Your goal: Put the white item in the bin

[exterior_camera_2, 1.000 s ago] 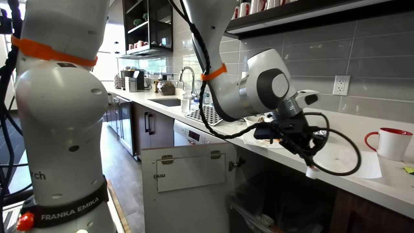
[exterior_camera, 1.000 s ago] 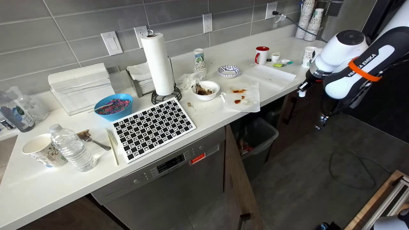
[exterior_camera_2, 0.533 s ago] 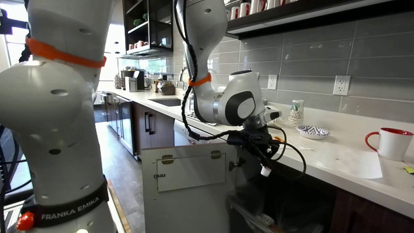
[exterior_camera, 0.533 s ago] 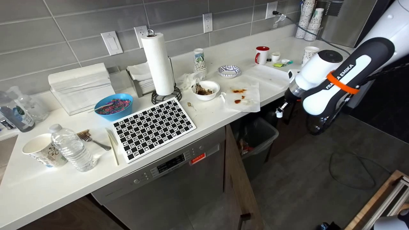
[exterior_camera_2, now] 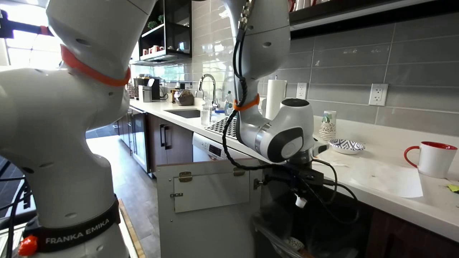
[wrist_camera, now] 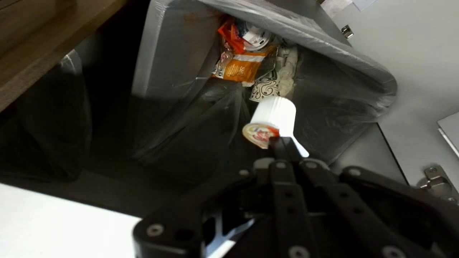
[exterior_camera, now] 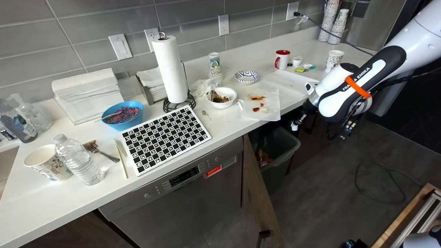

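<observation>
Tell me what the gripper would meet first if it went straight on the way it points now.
Probably the rubbish in the bin, near the swirl-patterned piece; the white tub in the gripper would touch first. Depth is unclear.

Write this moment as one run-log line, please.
end effector: closed on small white cup; place: higher than the bin; release: not yet done

This is a kitchen. In an exterior view, a grey metal dishwasher (exterior_camera: pixel 193 201) with a red "DIRTY" label (exterior_camera: pixel 213 171) sits at lower centre beneath a white countertop (exterior_camera: pixel 223 121); patterned paper-cup stacks (exterior_camera: pixel 329 22) stand at upper right. In an exterior view, a curved chrome tap (exterior_camera_2: pixel 214 87) rises beside a grey sink (exterior_camera_2: pixel 187 113) left of centre.
</observation>
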